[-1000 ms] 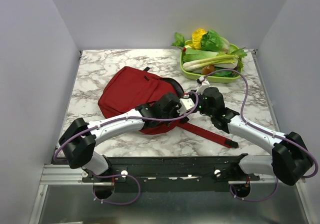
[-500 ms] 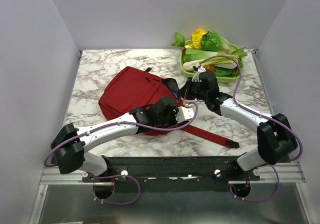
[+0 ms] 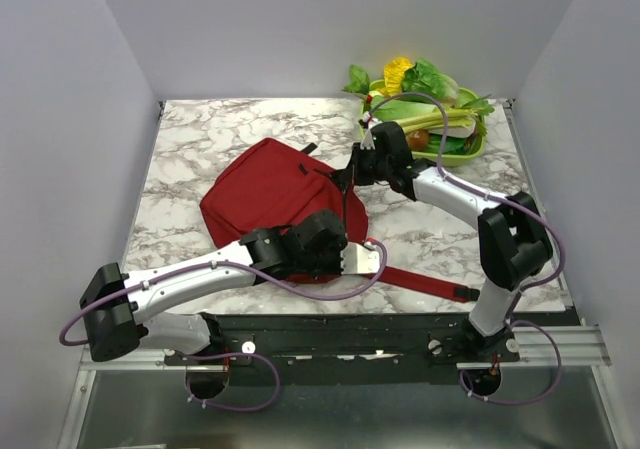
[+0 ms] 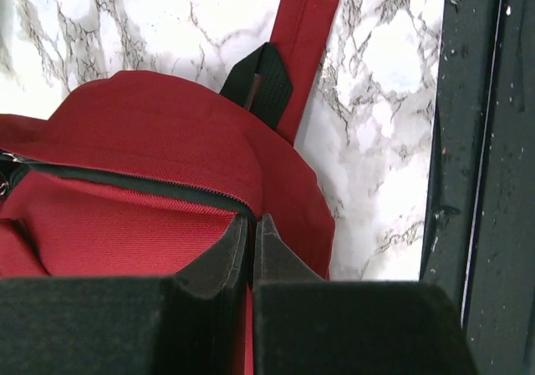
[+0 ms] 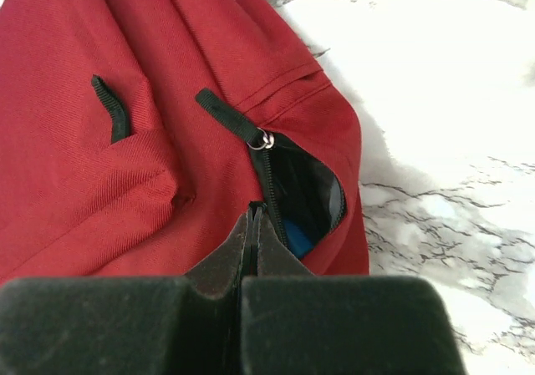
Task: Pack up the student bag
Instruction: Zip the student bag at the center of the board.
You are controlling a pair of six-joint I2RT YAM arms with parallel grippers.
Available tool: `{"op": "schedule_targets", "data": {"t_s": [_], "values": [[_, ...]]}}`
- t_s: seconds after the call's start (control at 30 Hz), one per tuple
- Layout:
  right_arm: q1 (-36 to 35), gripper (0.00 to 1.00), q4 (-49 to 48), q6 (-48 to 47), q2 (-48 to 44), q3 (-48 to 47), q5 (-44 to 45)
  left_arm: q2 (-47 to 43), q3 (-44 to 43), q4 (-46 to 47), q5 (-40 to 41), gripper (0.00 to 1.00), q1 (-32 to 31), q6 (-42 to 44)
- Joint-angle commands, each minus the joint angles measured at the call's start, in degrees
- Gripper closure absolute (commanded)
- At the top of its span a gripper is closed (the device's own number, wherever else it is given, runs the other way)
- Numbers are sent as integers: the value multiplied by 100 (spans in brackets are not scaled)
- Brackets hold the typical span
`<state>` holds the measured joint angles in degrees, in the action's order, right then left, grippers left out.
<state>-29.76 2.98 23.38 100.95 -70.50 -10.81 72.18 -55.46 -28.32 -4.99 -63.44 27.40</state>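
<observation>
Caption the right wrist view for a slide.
Right gripper shut and empty over the student bag beside its part-open zip pocket, something blue inside.

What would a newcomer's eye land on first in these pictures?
The dark red student bag lying mid-way across the marble table stands out first. The left claw is pinched shut on its near edge. The right claw is shut on nothing, beside a half-open zip pocket, with something blue showing inside. At the back, right of centre, sits a pile of green vegetables.
</observation>
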Motion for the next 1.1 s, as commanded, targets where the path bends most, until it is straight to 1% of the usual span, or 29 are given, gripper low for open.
{"op": "schedule_targets", "data": {"t_s": [0.0,0.07,0.13,0.17,0.2,0.23,0.27,0.3,0.37,0.4,0.43,0.5,0.57,0.67,0.83,0.9,0.97,1.07], "values": [[111,99,-159,-307,469,-824,448,-389,106,-797,-1126,100,-344,257],[111,99,-44,-290,505,-922,352,-407,106,-860,-1109,100,-344,292],[111,99,-61,-229,313,-686,229,-416,167,-746,-899,100,-336,214],[102,99,-192,-202,181,-545,185,-442,202,-650,-750,98,-336,161],[111,99,-245,-106,-73,-187,106,-442,324,-336,-340,91,-327,-39],[111,99,-402,-53,-240,-18,79,-451,386,-150,-83,86,-318,-181],[111,99,-552,17,-381,184,35,-451,448,61,206,80,-309,-321],[111,99,-632,131,-513,360,-96,-433,527,446,966,66,-301,-532],[102,99,-885,254,-909,878,-202,-355,510,782,1656,50,-196,-1243],[93,99,-957,368,-1032,1037,-272,-310,336,897,1807,40,-99,-1481],[93,99,-1018,413,-1129,1195,-290,-249,221,889,1922,37,119,-2014],[102,99,-1177,501,-1296,1486,-360,-21,-138,785,1941,30,253,-2430],[102,99,-1265,536,-1323,1635,-422,224,-324,722,1888,29,297,-2886],[102,99,-1318,554,-1314,1697,-449,611,-605,731,1906,23,323,-3336],[102,99,-1379,545,-1402,1803,-457,1166,-1106,784,1810,17,332,-3627],[102,99,-1379,536,-1446,1829,-379,1307,-1326,740,1686,12,332,-3697],[102,99,-1362,528,-1472,1856,-291,1455,-1406,705,1782,11,332,-3768],[111,99,-1353,510,-1508,1838,-281,1684,-1415,705,2133,9,350,-3943]]}}
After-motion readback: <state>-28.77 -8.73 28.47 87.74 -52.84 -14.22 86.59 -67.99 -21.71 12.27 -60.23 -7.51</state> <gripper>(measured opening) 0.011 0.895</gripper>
